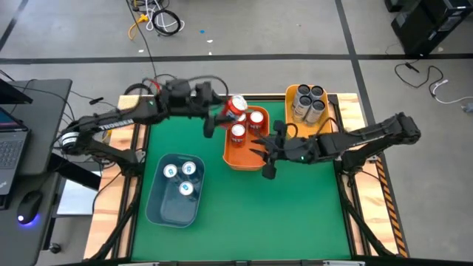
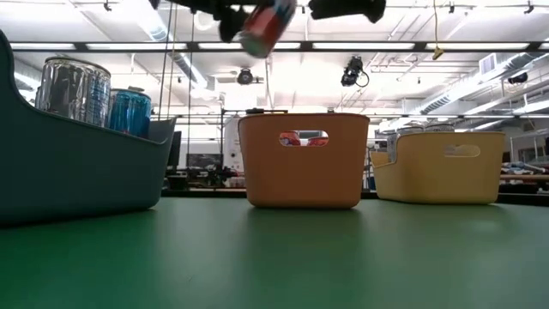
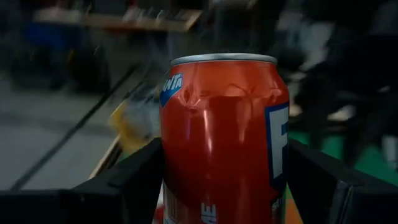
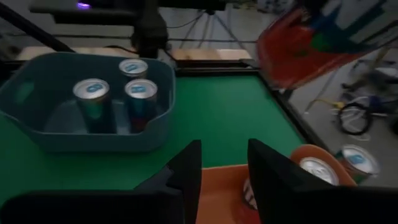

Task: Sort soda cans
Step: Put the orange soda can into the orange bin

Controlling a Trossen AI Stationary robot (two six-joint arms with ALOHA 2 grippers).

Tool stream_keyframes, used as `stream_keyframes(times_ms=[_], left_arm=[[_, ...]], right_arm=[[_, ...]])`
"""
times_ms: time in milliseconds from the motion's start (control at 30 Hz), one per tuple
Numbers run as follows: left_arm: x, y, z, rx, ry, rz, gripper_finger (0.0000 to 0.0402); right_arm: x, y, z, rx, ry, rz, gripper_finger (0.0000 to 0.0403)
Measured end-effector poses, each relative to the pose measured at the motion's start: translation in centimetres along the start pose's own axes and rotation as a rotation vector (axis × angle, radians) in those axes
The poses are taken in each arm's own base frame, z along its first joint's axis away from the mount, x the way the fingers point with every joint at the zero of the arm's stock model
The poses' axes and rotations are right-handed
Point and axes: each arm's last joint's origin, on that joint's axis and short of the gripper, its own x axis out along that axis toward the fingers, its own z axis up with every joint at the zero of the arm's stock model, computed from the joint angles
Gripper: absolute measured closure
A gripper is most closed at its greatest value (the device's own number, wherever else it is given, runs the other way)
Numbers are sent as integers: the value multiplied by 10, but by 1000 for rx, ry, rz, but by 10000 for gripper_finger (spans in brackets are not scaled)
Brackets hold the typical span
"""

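A dented red can [image 3: 224, 137] sits clamped between the two dark fingers [image 3: 134, 180] of the left gripper [image 1: 225, 112], held tilted in the air above the far rim of the orange bin [image 1: 235, 159]; the low view shows the same can [image 2: 266, 26] hanging well above that bin [image 2: 303, 163]. Inside the orange bin stand two more red cans with white tops [image 1: 247, 124], their red sides showing through the bin's handle slot in the low view. Directly over the near right part of the orange bin hangs the right gripper [image 1: 264, 155], holding nothing, its fingers [image 4: 186, 168] drawn near each other with a narrow gap between them. To the right of the orange bin and just beside its far corner is the yellow bin [image 1: 293, 122], holding four silver cans [image 1: 308, 102] packed together. To the left of the orange bin and nearer the front of the green table [image 1: 295, 214] lies the blue bin [image 1: 159, 210], well apart from it, with three cans [image 1: 182, 177] standing upright inside; the right wrist view shows those three cans [image 4: 118, 93] grouped in that bin [image 4: 37, 134].
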Motion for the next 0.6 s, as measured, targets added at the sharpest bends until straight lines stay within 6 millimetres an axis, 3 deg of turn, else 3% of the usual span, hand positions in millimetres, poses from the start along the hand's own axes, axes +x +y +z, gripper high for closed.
stream_keyframes(times_ms=[200,367,467,600], left_arm=[[18,-17,-32,53,-264,-79,114],[19,-21,-68,29,-340,-167,114],[22,-26,-79,16,-365,-206,114],[30,-34,-87,13,-354,-243,114]], right_arm=[[-6,7,-31,40,-29,-97,311],[-13,3,-57,187,-226,-69,331],[-11,2,-64,261,-372,-18,336],[-6,3,-57,243,-457,-16,325]])
